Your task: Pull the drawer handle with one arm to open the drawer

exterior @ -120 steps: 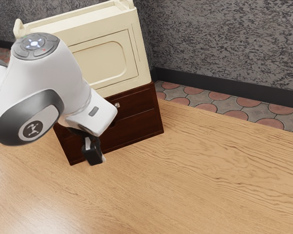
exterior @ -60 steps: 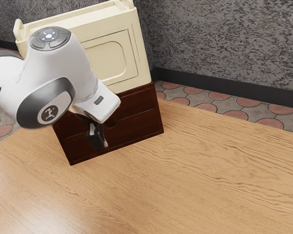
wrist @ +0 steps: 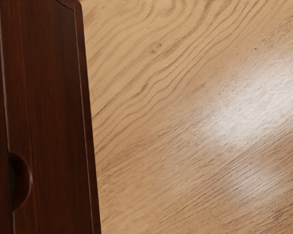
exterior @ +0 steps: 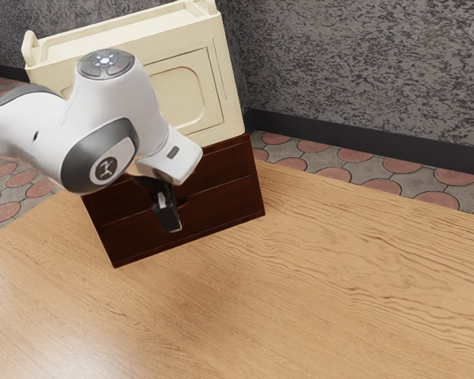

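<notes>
Close by the notch, the gripper hangs before the lower drawer

Down from the white arm (exterior: 110, 118) comes the black gripper (exterior: 167, 217), its tip pointing toward the tabletop and slightly tilted. From where I stand, it overlaps the face of the lower drawer (exterior: 221, 213). Whether it touches the wood I cannot tell, nor can I make out how far open it is or whether it has hold of anything.

The drawer's handle seems to be a rounded notch (wrist: 22, 181) cut into the top edge of that lower front. In the exterior view it lies just beside the gripper, toward the exterior view's right, partly hidden behind it. The lower drawer looks closed, its front about level with the dark red-brown cabinet (exterior: 261, 201) around it. Above it is the upper drawer (exterior: 229, 163), its face partly covered by the arm.

On top of the dark cabinet sits a cream-coloured unit (exterior: 233, 110) with a framed, round-cornered panel (exterior: 183, 99) on its front. Everything stands on a pale wooden table (exterior: 324, 268), its grain wavy and a patch of light shining on it. Behind are a mottled grey wall (exterior: 363, 71), a dark skirting board (exterior: 340, 136) and a floor of pinkish and grey tiles (exterior: 336, 172).
</notes>
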You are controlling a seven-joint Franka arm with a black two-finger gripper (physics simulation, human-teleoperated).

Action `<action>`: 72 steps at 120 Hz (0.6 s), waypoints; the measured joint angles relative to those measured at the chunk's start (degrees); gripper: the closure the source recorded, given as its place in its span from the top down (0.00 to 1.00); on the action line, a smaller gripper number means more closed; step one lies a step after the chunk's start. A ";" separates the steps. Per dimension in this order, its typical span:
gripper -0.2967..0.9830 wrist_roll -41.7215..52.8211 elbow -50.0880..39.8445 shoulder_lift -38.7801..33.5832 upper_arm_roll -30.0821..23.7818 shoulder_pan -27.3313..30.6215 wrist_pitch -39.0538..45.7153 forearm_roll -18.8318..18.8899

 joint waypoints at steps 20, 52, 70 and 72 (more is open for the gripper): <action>0.77 -1.22 0.93 2.39 0.03 0.95 0.91 0.39; 0.77 -2.45 2.37 4.79 0.02 2.39 4.60 4.25; 0.77 -2.92 2.40 5.96 0.03 3.43 6.48 5.91; 0.77 -2.96 2.41 6.08 0.03 3.54 6.67 6.01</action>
